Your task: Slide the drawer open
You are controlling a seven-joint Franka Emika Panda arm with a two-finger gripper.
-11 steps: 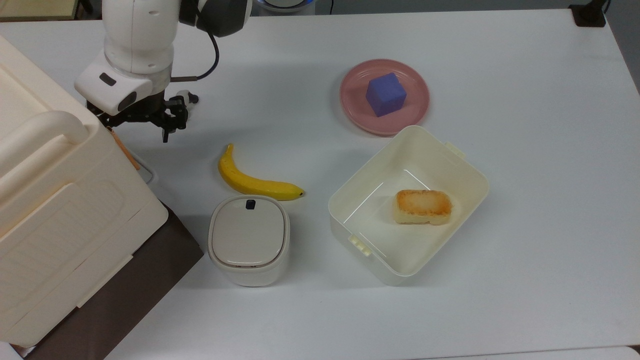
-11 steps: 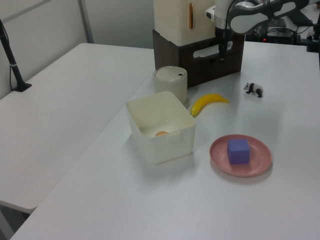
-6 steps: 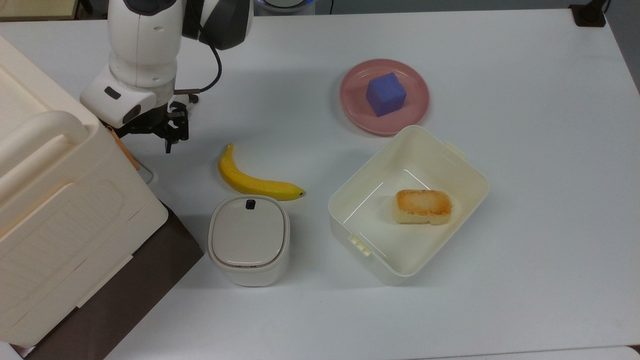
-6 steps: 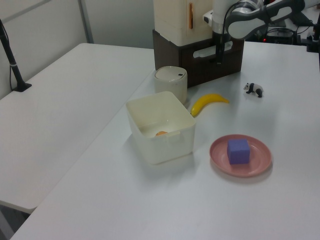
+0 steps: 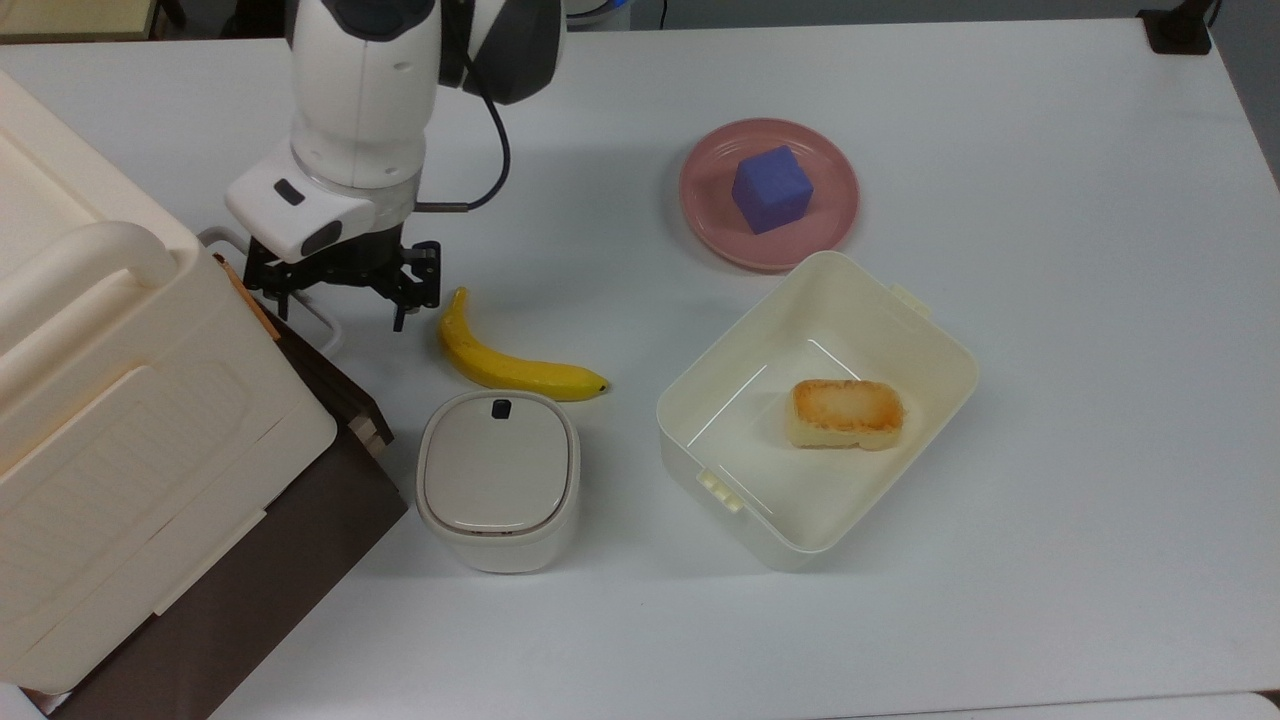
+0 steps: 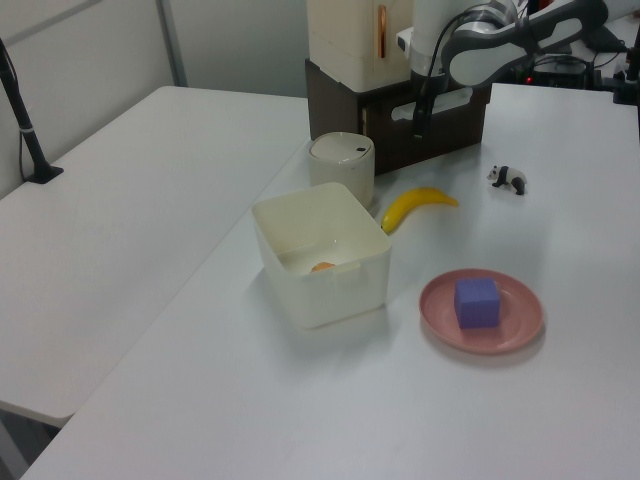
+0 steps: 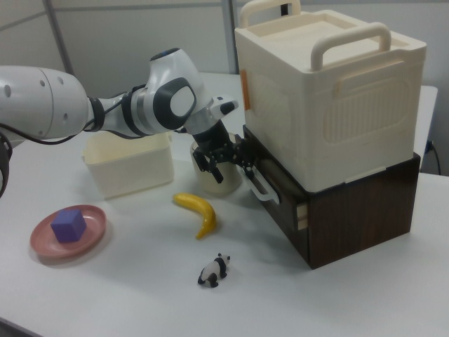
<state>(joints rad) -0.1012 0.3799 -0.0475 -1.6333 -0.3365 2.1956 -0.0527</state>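
Note:
The drawer (image 5: pixel 340 385) sits in the dark brown cabinet (image 7: pixel 351 210) under the big cream box (image 5: pixel 120 400). It stands pulled out a little, and a strip of its light wood side (image 7: pixel 302 214) shows. Its dark front panel (image 7: pixel 279 205) carries a white loop handle (image 7: pixel 263 188). My gripper (image 5: pixel 335 300) hangs at that handle (image 5: pixel 322 322), open, with one finger (image 7: pixel 244 163) hooked at the handle's upper end and the other finger (image 7: pixel 212 168) on the table side. In the left view my gripper (image 6: pixel 425 112) is in front of the drawer (image 6: pixel 445 118).
A banana (image 5: pixel 505 362) lies just beside my gripper in the top view. A small lidded cream container (image 5: pixel 497 480) stands by the cabinet's corner. Further off are a cream tub (image 5: pixel 690 400) holding bread (image 5: pixel 846 412), a pink plate (image 5: pixel 705 215) with a blue cube (image 5: pixel 770 188), and a toy panda (image 7: pixel 214 271).
My arm has moved toward the top view's right, away from the cabinet, and the drawer has come out with it; before, its front was flush.

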